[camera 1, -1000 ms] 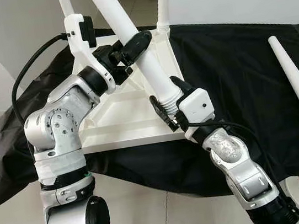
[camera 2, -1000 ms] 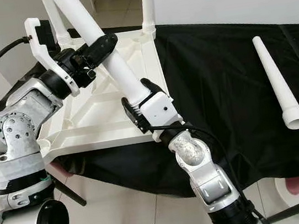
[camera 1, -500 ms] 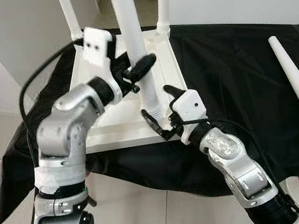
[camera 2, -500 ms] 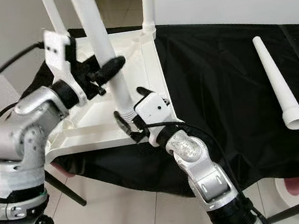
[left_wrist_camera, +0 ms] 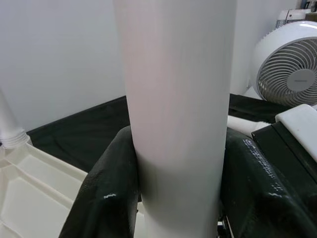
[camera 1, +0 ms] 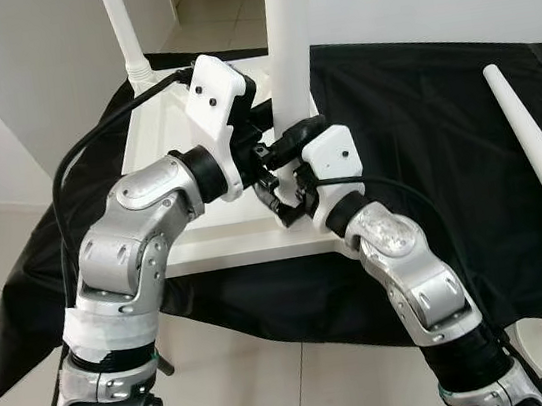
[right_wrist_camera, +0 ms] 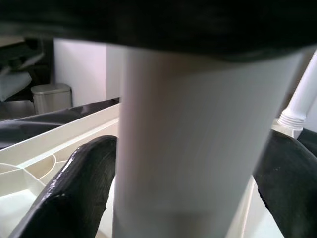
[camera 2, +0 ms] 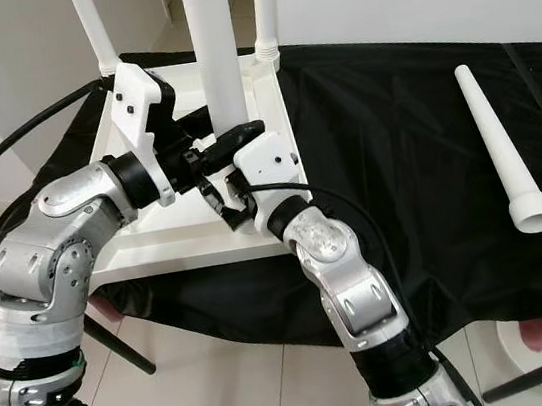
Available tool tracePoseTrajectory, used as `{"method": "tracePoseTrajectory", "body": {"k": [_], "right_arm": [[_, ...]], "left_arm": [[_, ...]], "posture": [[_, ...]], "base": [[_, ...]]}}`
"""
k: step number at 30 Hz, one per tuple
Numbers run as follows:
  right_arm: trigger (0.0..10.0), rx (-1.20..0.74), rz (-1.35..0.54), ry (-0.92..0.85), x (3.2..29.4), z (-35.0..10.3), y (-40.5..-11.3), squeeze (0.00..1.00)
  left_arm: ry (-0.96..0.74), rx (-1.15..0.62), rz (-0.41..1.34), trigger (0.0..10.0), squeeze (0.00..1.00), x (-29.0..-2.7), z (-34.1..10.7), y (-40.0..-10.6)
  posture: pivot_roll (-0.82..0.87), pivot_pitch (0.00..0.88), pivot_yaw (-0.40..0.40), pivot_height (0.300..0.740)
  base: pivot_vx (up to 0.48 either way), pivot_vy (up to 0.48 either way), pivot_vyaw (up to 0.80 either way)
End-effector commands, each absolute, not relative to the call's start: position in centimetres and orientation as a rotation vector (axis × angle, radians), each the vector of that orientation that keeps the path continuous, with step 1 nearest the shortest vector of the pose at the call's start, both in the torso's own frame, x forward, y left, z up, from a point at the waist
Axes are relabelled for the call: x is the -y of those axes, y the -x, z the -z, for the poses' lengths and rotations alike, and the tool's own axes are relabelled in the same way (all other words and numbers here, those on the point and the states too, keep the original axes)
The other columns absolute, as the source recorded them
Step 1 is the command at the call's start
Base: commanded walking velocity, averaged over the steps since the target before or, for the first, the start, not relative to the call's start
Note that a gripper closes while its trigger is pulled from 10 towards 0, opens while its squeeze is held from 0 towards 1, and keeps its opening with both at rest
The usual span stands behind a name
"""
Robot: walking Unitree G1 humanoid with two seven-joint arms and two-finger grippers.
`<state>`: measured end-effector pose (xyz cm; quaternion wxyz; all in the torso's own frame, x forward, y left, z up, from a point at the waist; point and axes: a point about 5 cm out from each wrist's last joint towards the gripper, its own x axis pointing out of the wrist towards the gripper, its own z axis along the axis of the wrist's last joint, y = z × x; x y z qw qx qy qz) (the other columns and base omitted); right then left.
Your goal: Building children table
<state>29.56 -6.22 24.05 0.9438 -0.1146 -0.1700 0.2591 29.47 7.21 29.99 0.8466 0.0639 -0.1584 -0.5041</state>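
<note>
Left gripper (camera 1: 278, 146) is seen clamped on the white table leg (camera 1: 288, 39) low down, near where it meets the upturned white tabletop (camera 1: 190, 204). Head views: the leg is held roughly upright over the tabletop's near right corner. Right gripper (camera 1: 284, 186) is set at the leg's base from the near side, fingers around it. Two other legs (camera 2: 90, 31) already stand in the far corners. A fourth leg (camera 2: 500, 145) lies loose on the black cloth (camera 2: 401, 124), well apart to the right.

Left wrist view: the leg (left_wrist_camera: 178, 114) is gripped between both black fingers (left_wrist_camera: 106, 193), pads touching it on either side. A white fan (left_wrist_camera: 287, 74) is visible behind.

Right wrist view: the leg (right_wrist_camera: 198, 148) sits between the two fingers (right_wrist_camera: 74, 188); they bracket it closely, judged as closed on it, though contact on the far finger is not clearly shown. The tabletop's ribbed underside (right_wrist_camera: 44, 153) is seen beyond.

Step judged: seating the third leg in its corner socket. The socket itself is hidden by the grippers.

Risks:
- Leg tilted at entry: cross-threading or jamming is likely.
- Both grippers crowded at the base: fingers could collide or get pinched against the tabletop.
- Tabletop is not held down: side force could slide it on the cloth, toward the near edge.
</note>
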Motion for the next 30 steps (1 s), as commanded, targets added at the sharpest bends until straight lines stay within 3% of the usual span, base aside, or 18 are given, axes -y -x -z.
{"method": "tracePoseTrajectory", "body": {"k": [1,9,18,19,20,26,27,30], "right_arm": [[10.0,0.324,-0.504,0.208,6.5,-24.2,-30.0,0.00],[10.0,0.308,-0.540,0.160,6.3,-25.2,-29.8,0.00],[10.0,0.342,-0.566,0.201,6.0,-25.2,-29.1,0.00],[4.8,0.341,-0.573,0.198,5.9,-25.2,-29.1,0.00],[3.0,0.337,-0.574,0.197,5.9,-25.1,-29.1,0.00],[2.6,0.322,-0.576,0.188,5.9,-25.1,-29.1,0.00],[0.0,0.302,-0.584,0.170,5.8,-24.8,-29.1,0.00],[0.0,0.287,-0.586,0.157,5.8,-24.7,-29.2,0.00]], "left_arm": [[-0.169,0.368,1.144,0.0,0.00,-6.5,-30.0,-28.4],[-0.283,0.366,1.091,0.0,0.00,-6.3,-28.8,-29.0],[-0.302,0.337,1.103,0.0,0.00,-6.2,-28.0,-29.2],[-0.293,0.339,1.104,0.0,0.00,-6.2,-28.1,-29.3],[-0.287,0.343,1.104,0.0,0.00,-6.2,-28.2,-29.3],[-0.277,0.353,1.099,0.0,0.00,-6.3,-28.4,-29.4],[-0.261,0.363,1.097,0.0,0.00,-6.4,-28.7,-29.4],[-0.255,0.370,1.094,0.0,0.00,-6.4,-28.8,-29.4]], "posture": [[-0.13,0.108,0.069,0.740],[-0.13,0.111,0.063,0.740],[-0.14,0.113,0.069,0.740],[-0.14,0.113,0.069,0.740],[-0.14,0.112,0.072,0.740],[-0.14,0.112,0.072,0.740],[-0.13,0.111,0.071,0.740],[-0.13,0.111,0.071,0.740]], "base": [[0.000,0.000,0.00],[0.000,0.000,0.00],[0.000,0.000,0.00],[0.000,0.000,0.00],[0.000,0.000,0.00],[0.000,0.000,0.00],[0.000,0.000,0.00],[0.000,0.000,0.00]]}}
